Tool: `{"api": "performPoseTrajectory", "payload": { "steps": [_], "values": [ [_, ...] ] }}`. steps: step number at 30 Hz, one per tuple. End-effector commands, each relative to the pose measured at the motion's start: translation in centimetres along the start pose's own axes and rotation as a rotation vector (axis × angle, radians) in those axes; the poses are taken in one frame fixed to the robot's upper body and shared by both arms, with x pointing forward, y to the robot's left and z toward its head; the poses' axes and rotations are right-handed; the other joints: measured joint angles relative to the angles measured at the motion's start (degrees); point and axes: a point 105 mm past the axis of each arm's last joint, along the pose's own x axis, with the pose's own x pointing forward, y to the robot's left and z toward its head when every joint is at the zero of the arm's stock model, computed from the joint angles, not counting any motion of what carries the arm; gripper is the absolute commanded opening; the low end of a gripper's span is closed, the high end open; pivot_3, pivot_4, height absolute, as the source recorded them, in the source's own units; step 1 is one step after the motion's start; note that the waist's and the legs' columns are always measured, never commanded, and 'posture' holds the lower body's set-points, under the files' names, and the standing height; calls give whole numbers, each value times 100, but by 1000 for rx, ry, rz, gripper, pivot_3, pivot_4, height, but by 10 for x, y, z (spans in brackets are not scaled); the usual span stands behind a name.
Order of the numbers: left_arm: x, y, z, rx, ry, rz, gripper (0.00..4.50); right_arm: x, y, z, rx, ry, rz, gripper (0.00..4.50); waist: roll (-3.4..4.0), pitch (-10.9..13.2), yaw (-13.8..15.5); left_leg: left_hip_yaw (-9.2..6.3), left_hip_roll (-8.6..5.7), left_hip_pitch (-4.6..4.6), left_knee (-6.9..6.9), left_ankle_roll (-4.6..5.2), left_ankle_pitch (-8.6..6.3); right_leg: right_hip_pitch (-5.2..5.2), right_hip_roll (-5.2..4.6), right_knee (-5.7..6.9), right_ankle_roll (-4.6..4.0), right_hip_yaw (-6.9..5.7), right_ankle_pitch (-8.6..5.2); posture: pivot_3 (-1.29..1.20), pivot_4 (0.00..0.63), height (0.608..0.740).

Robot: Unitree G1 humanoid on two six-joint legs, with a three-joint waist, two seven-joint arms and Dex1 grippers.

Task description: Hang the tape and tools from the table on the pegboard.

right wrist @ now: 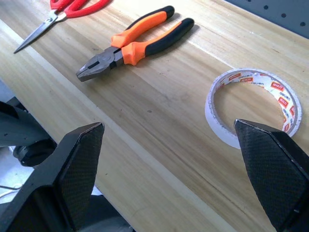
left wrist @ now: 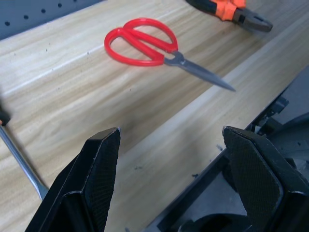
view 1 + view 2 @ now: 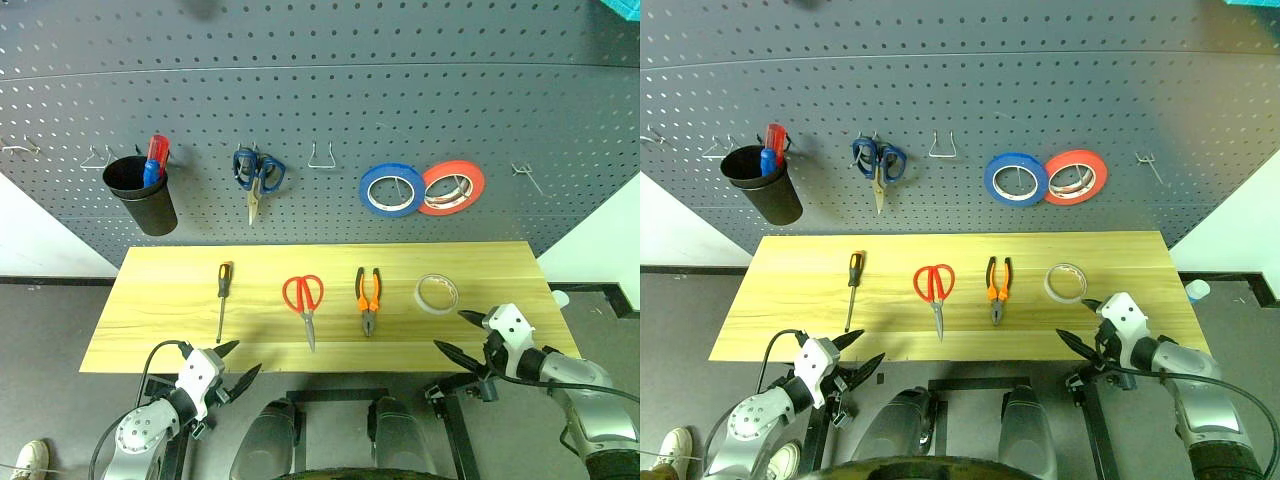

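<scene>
- The tape [image 3: 437, 293] lies flat on the bench [image 3: 160, 320], near the right end and about midway between the back and front edges. It looks light and thin, and it may squash a bit if squeezed hard. A good hold is probably one finger inside the ring and one outside, on the wall of the ring.
- The pliers [image 3: 368, 298] lie just left of the tape, with the nose toward the front edge. They look heavy and stiff. The orange-and-black handles look grippy, so that is the best place to hold.
- The red scissors [image 3: 305, 305] lie near the middle of the bench, with the blades toward the front edge. The metal blades look smooth and slippery. The red loops are better to grab, and a hook could go through a loop.
- The screwdriver [image 3: 222, 298] lies toward the left end. It is slim and could roll. The thick handle near the back is the easy part to hold.
- The left gripper [image 3: 238, 365] is released and holds nothing. It hangs just off the front edge, below the screwdriver.
- The right gripper [image 3: 460, 332] is spread wide and holds nothing. It is at the front edge, near the tape.
- The pegboard [image 3: 320, 90] stands behind the back edge, with some free hooks.
</scene>
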Motion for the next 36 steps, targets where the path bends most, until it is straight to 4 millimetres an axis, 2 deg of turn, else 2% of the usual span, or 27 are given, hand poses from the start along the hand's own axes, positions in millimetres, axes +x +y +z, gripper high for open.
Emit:
{"api": "performPoseTrajectory", "payload": {
  "steps": [1, 5, 10, 18, 26, 30, 36],
  "values": [
    [-2, 0, 6, 16, -11, -1, 3522, -2, -4, 11, -31, -20, -14, 4500, 0, 0, 0, 0, 0, 0, 0, 0, 0, 0, 0, 0, 0, 0, 0, -4, 119, 733],
    [-1, -1, 8, 16, -13, -2, 3522, 2, -5, 8, -38, 1, -21, 4500, 0, 0, -1, 0, 0, -1, 0, 0, 0, 0, 0, 0, 0, 0, 0, -4, 119, 733],
    [5, -3, 22, 26, -44, -31, 3522, 11, -5, 7, -58, 13, -15, 4500, -2, -1, 1, 0, 0, -1, 1, 0, 0, -1, 0, 0, 0, 0, 0, -1, 117, 733],
    [43, -12, 44, 57, -72, -168, 3522, 43, -14, -3, -95, 90, 9, 4500, 0, -3, 0, 0, 0, 2, 2, 2, 1, 0, 3, 2, 0, 0, 9, 9, 115, 733],
    [78, -24, 67, 75, -78, -337, 3522, 71, -33, -22, -75, 211, -22, 4500, 2, -6, -47, 3, -2, 6, 1, 1, 3, 0, 6, 3, 9, 6, 40, -9, 108, 733],
    [87, -30, 76, 95, -89, -403, 3522, 82, -38, -24, -57, 268, -17, 4500, 2, -7, -141, 3, -2, 9, 3, 1, 4, 4, 6, 3, 9, 8, 43, -14, 104, 733],
    [90, -33, 80, 108, -85, -440, 3522, 83, -40, -35, -91, 392, 26, 4500, 0, -32, -182, 4, -2, 14, 4, 1, 4, 7, 7, 3, 12, 12, 46, -14, 104, 733]
  ]
}}
